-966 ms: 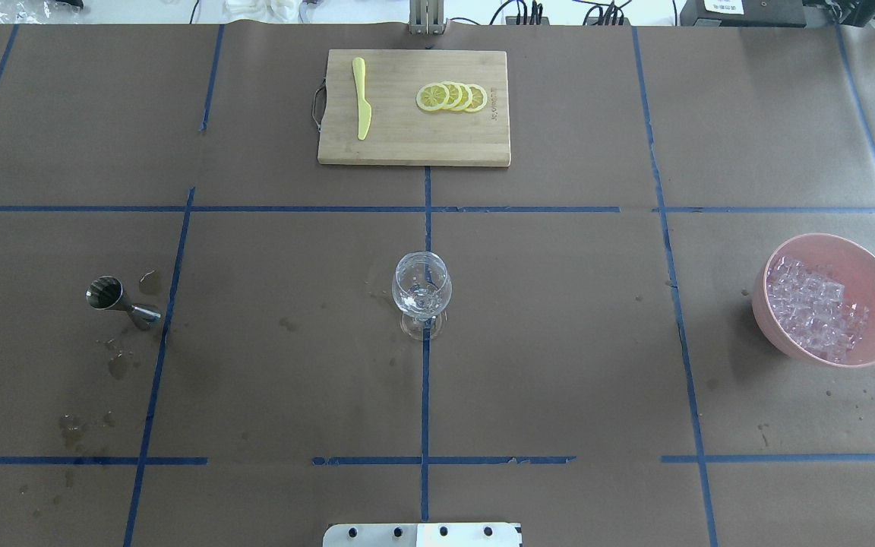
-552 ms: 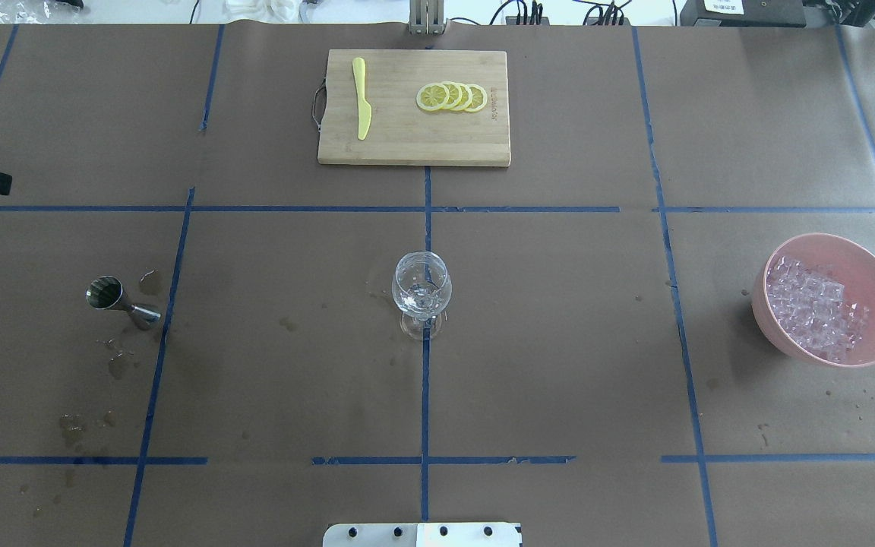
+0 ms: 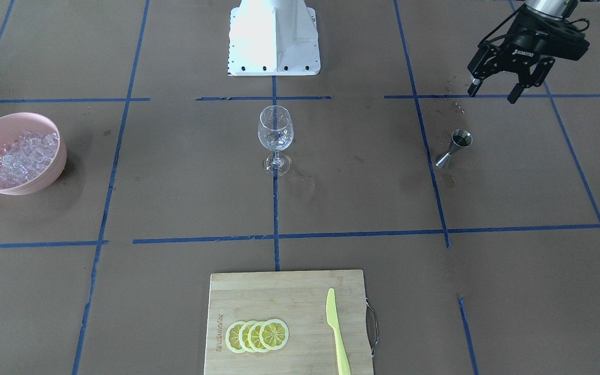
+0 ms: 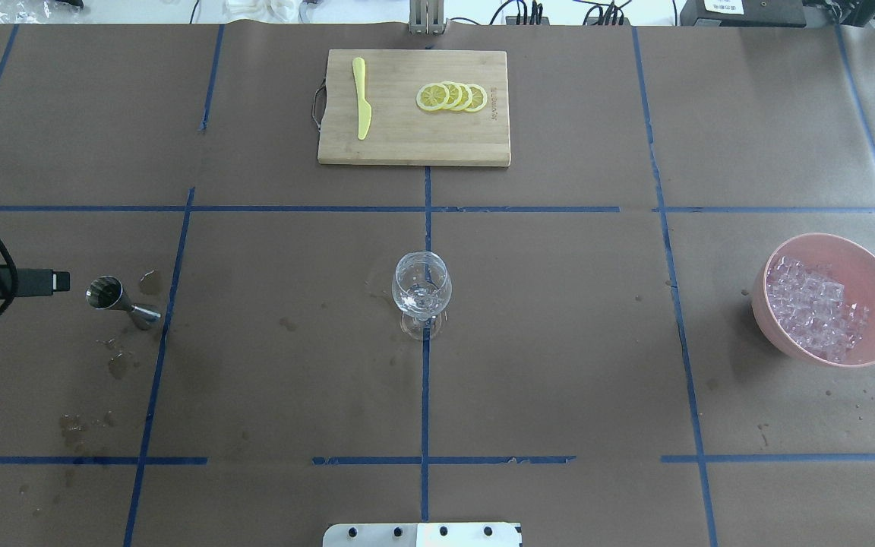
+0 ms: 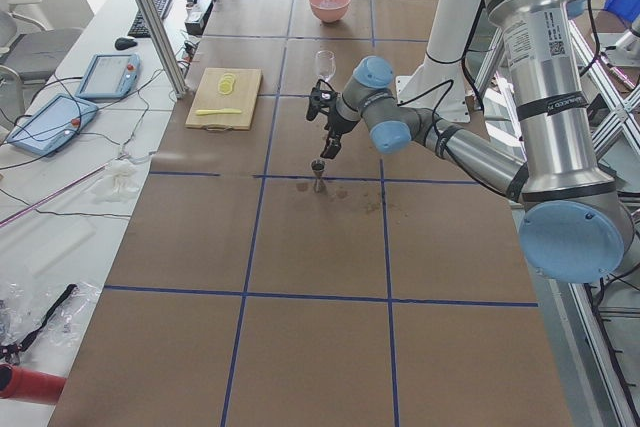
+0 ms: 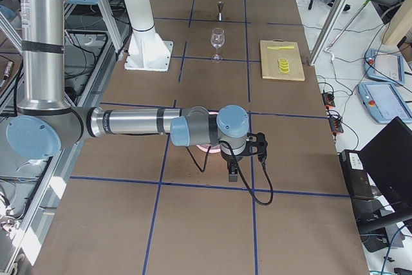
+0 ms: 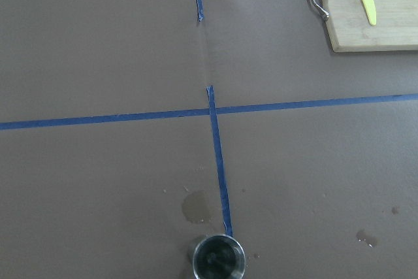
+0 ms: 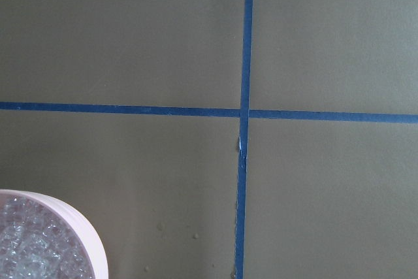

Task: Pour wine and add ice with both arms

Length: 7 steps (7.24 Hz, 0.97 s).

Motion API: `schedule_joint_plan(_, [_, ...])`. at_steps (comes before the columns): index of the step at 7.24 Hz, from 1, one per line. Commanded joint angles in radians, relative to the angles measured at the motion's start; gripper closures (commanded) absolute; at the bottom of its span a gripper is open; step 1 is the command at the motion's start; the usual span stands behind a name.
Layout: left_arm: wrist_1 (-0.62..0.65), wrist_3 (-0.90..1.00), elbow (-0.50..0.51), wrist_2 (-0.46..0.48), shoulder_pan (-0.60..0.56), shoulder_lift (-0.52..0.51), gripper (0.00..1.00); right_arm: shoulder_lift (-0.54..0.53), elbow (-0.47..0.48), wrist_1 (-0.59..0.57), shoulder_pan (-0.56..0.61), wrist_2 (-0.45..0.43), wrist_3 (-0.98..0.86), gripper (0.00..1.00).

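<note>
Hidden or unclear: The wine cannot be made out. The jigger [image 3: 455, 148] shows only a dark cup, cut off at the bottom edge of the left wrist view. The stemmed glass [image 3: 275, 135] shows nothing but glints. The right gripper [image 6: 232, 170] appears only in the right side view, small and partly masked by its own wrist, so its opening cannot be judged. The pink bowl [image 3: 45, 179] is almost wholly hidden behind that arm in that view. In the overhead view the left arm shows only a black part and a cable, cut off at the frame edge.

Surroundings: The jigger stands upright on the brown paper, below the left gripper [image 3: 491, 95] and a little towards the board side. Wet stains lie around its foot. The glass stands well apart from this gripper, towards the table's middle. Further off, on the operators' side, lies a cutting board [image 3: 279, 291] bearing lemon slices [image 3: 257, 336] and a yellow knife [image 3: 336, 333]. Nothing stands between the left gripper and the jigger.

The ice [image 3: 21, 151] fills only part of the pink bowl. In the right wrist view the bowl's rim sits at the lower left corner, close under the right gripper.

Pincer: The left gripper hangs above the table with its fingers spread wide. It holds nothing and touches nothing.
</note>
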Motion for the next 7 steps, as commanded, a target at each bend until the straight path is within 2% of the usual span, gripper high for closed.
schedule_joint_plan(1, [-0.044,-0.123,-0.012,0.215,0.169,0.059,0.00,-0.003,-0.003,-0.005,0.000,0.002,0.002,0.00])
schedule_joint_plan(2, [-0.044,-0.219,-0.020,0.357,0.281,0.071,0.00,-0.001,-0.003,-0.005,0.000,0.001,0.000,0.00])
schedule_joint_plan(5, [-0.024,-0.350,-0.015,0.695,0.458,0.092,0.00,0.001,-0.002,-0.003,0.001,0.001,0.000,0.00])
schedule_joint_plan(6, [-0.018,-0.393,-0.006,0.866,0.553,0.093,0.00,0.001,-0.002,-0.005,0.001,0.001,0.000,0.00])
schedule_joint_plan(7, [-0.013,-0.405,0.024,0.978,0.588,0.093,0.00,-0.001,-0.003,-0.003,0.001,0.002,0.000,0.00])
